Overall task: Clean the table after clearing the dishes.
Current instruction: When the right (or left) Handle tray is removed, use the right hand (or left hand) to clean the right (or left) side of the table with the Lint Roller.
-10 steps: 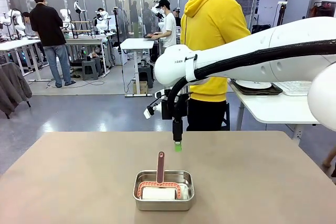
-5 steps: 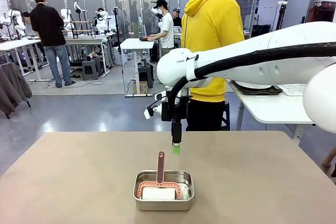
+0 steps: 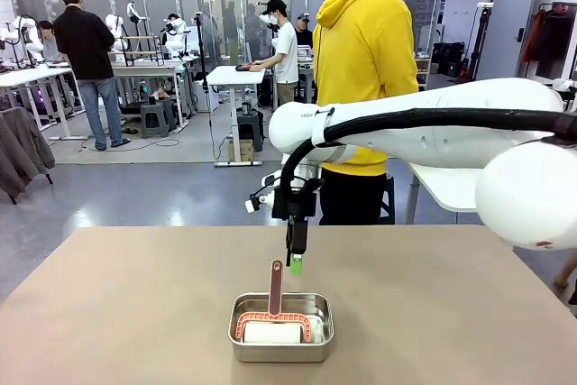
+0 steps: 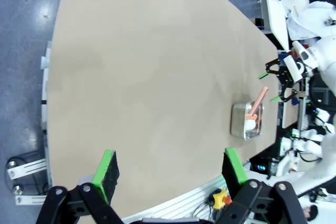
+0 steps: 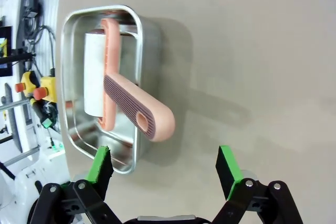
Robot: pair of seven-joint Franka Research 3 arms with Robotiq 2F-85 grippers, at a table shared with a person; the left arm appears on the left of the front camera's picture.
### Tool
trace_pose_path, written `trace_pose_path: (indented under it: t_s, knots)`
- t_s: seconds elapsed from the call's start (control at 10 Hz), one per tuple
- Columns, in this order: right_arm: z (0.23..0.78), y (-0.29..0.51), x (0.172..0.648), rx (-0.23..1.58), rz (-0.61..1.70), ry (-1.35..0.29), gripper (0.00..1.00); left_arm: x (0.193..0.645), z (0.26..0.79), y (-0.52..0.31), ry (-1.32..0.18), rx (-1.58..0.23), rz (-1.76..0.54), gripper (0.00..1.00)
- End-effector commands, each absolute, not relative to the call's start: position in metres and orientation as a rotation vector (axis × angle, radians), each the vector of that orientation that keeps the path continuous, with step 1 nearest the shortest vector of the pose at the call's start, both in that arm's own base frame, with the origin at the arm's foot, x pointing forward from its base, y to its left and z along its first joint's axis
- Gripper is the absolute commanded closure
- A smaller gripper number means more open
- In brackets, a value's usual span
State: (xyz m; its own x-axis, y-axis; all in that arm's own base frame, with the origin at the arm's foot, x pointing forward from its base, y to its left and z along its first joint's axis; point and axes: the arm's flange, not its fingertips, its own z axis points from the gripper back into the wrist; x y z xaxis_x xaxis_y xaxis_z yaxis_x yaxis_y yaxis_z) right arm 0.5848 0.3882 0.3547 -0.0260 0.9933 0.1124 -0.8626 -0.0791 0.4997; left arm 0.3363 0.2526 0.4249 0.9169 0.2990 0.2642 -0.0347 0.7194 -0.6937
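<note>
Pan [image 3: 280, 326], small and of steel, sits on the table [image 3: 108, 313] near the robot's edge, about midway across. A roller [image 3: 270, 331] with a white roll lies inside the pan, and its ribbed pinkish handle [image 3: 275, 288] slants up over the far rim.

Just beyond the handle's tip the right gripper [image 3: 295, 263] hangs fingers down, close to the handle but apart from it. In its own wrist view the right gripper [image 5: 164, 165] stands spread wide with nothing between the green pads [image 5: 102, 166]; the handle [image 5: 137, 114] and the pan [image 5: 86, 132] lie ahead of it, the handle's end lined up with the gap.

The left gripper [image 4: 170, 170] is also spread wide and grips nothing. It is held high near one edge of the table [image 4: 147, 66], well apart from the pan [image 4: 247, 121].

Past the table's far side stands a person [image 3: 365, 51] in a yellow hooded top.
</note>
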Motion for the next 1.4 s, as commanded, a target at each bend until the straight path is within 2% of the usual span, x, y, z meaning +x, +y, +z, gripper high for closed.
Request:
trace_pose_path:
  t_s: [0.0,0.6,1.3]
  knots:
    - [0.361,0.402,0.595,0.572,1.557,0.401,0.0,0.334,0.427,0.253,-0.379,-0.757,0.188,0.0]
    - [0.354,0.423,0.603,0.65,1.462,0.509,0.0,0.334,0.427,0.253,-0.379,-0.757,0.188,0.0]
    - [0.346,0.434,0.614,0.724,1.48,0.6,0.0,0.334,0.427,0.253,-0.379,-0.757,0.188,0.0]
